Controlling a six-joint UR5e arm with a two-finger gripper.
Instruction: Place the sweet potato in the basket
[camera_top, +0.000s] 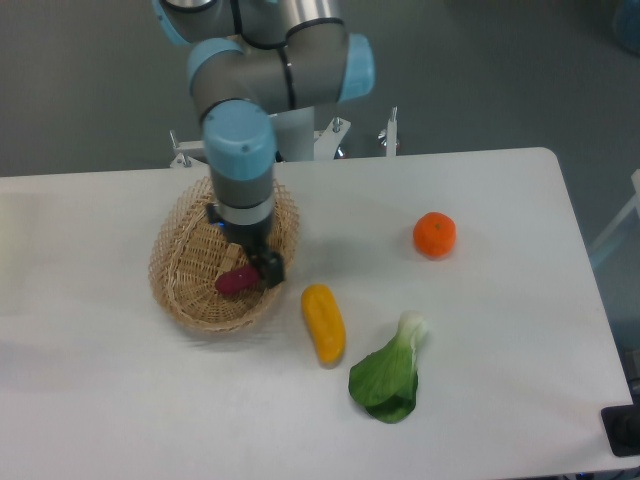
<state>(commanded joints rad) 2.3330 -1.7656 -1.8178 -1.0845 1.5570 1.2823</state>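
Item: sweet potato (236, 281), lying inside the basket (180, 290). I am seeing the gripper (255, 268) raised above the basket, clear of the tuber; its jaws are not clenched. Sitting on the table (120, 400): yellow vegetable (323, 323), leafy green (390, 375), orange fruit (435, 234).

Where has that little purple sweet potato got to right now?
The sweet potato is inside the basket on the table's left side, below the raised tool, with the yellow vegetable outside to its right.
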